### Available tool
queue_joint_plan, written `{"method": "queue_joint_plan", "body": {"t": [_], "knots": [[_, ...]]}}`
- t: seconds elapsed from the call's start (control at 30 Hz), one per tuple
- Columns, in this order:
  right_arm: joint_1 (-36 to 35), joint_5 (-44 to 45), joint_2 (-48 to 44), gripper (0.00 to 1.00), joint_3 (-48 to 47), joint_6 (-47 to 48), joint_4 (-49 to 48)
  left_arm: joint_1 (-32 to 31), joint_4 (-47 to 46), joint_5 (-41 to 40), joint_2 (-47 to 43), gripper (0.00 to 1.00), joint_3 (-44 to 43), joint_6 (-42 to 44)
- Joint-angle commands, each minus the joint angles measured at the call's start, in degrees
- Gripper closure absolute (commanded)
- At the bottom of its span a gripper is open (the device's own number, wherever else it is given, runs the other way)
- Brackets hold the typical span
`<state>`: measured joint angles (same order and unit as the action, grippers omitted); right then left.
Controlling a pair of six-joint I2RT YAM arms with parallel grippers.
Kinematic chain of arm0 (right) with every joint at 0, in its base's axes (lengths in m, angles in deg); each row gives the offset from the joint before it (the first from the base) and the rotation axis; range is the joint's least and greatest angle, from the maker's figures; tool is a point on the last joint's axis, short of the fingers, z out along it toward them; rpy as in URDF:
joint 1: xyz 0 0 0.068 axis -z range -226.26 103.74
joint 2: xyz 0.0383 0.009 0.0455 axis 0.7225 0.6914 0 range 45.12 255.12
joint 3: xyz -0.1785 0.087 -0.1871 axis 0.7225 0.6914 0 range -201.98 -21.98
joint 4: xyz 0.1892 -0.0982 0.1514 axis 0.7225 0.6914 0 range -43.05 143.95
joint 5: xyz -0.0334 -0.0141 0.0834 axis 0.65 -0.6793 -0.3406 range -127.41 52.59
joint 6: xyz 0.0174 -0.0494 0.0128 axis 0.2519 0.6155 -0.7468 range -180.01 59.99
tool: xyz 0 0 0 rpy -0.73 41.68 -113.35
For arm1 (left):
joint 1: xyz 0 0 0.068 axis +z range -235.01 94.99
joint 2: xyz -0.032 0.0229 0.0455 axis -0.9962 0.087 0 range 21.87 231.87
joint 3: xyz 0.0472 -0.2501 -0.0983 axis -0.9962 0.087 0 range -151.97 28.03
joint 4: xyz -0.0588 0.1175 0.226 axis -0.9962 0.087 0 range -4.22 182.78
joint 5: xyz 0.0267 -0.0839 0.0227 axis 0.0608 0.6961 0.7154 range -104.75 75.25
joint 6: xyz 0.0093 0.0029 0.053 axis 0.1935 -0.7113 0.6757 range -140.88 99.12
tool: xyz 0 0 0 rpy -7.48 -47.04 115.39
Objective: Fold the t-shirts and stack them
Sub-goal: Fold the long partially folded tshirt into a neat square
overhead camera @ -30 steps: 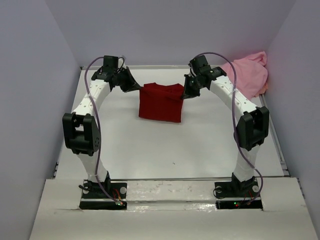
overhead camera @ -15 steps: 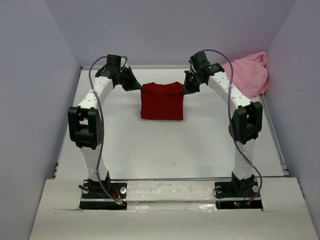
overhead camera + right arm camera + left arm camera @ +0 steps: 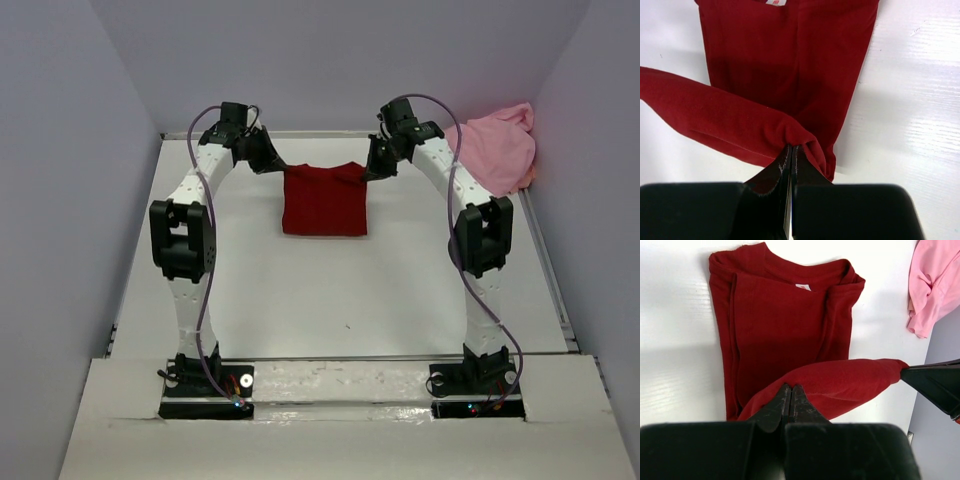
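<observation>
While lilac-walled, white table [image 3: 300,290] under red t-shirt [image 3: 322,205].

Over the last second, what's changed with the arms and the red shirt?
Both arms moved slightly down and in toward the far wall. The left gripper and right gripper, each shut on the dark red t-shirt's lifted edge throughout, carried it slightly farther back, and its skewed near edge squared up. Nothing was grasped or released. The pink t-shirt stayed bunched in the far right corner.
</observation>
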<state>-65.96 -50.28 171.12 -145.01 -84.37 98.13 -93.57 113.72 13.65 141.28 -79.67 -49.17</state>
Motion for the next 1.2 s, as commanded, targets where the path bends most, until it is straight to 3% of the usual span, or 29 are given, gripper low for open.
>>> {"method": "queue_joint_plan", "body": {"t": [0.0,0.67,1.17], "knots": [[0.6,-1.0,1.3,1.00,-4.1,1.2,-0.2,0.1,0.6,1.3,0.6,0.98,-4.4,1.1],[2.7,-2.4,7.3,1.00,-10.0,2.1,-2.7,0.1,0.8,1.1,8.3,0.98,-11.3,1.0],[3.8,-3.3,11.6,1.00,-11.0,2.0,-11.2,0.3,-1.5,-0.7,12.7,0.99,-14.4,0.6]]}}
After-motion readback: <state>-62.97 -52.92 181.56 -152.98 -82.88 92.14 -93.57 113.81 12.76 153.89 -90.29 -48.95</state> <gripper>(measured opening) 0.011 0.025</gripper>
